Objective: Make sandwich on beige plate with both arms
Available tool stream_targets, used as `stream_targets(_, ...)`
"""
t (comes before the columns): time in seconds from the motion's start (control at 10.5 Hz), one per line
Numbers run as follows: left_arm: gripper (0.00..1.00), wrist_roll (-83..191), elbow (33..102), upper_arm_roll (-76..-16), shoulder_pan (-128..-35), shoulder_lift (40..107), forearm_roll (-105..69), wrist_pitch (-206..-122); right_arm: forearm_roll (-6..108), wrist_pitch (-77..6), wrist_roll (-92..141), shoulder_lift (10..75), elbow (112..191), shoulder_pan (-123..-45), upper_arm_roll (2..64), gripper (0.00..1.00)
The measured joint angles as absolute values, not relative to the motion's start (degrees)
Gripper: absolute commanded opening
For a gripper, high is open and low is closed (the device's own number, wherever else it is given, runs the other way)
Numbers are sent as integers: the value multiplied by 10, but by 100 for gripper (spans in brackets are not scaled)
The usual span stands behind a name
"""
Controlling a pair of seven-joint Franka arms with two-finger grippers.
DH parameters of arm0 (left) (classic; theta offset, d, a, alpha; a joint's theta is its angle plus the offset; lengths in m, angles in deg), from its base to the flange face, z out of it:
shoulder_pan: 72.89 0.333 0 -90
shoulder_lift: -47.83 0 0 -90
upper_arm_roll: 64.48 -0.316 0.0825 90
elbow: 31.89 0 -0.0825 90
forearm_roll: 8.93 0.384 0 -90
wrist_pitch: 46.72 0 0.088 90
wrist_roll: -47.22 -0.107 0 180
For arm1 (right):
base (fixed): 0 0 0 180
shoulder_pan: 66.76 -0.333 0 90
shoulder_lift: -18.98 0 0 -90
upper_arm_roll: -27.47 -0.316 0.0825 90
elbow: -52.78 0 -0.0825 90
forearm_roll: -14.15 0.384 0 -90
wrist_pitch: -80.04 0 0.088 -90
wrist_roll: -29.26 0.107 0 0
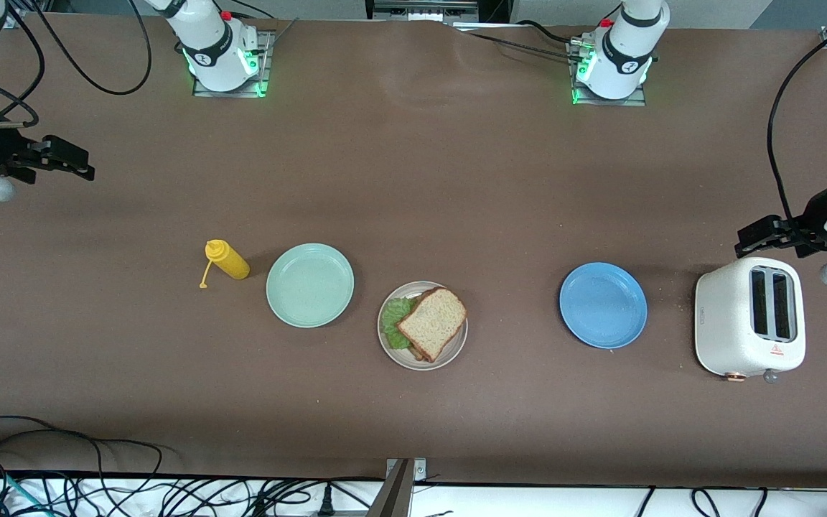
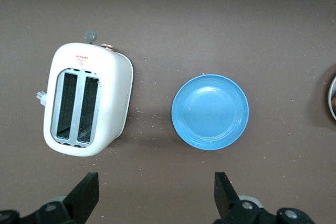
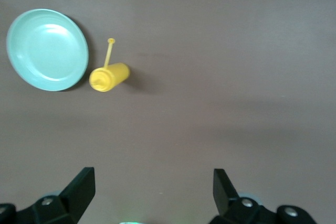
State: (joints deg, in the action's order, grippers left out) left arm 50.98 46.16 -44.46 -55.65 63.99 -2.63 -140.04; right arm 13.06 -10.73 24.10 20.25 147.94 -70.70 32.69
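Resting assembled on the beige plate [image 1: 388, 350]: the sandwich [image 1: 431, 322], lettuce peeking out, between the mint-green plate [image 1: 309, 284] and the blue plate [image 1: 603, 304]. Hovering with fingers apart and empty: the left gripper [image 2: 156, 198] over bare table just beside the toaster [image 1: 749, 316] (slots empty), the right gripper [image 3: 154, 195] high, well apart from the sandwich. Apparently finished; best kept clear, undisturbed.

From high across the table [image 1: 413, 179] we face both bases. Our left wrist camera looks straight down on the toaster [image 2: 88, 99] and blue plate [image 2: 210, 112]; the right on the mint plate [image 3: 47, 49] and mustard bottle [image 3: 109, 77], all shared with the front view.
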Motion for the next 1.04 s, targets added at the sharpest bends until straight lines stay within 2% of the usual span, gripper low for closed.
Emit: stream_targets(1.04,100,529,462,-444,-556,639,-26,-1400,138,-132,247,210,1478,-707,327,100)
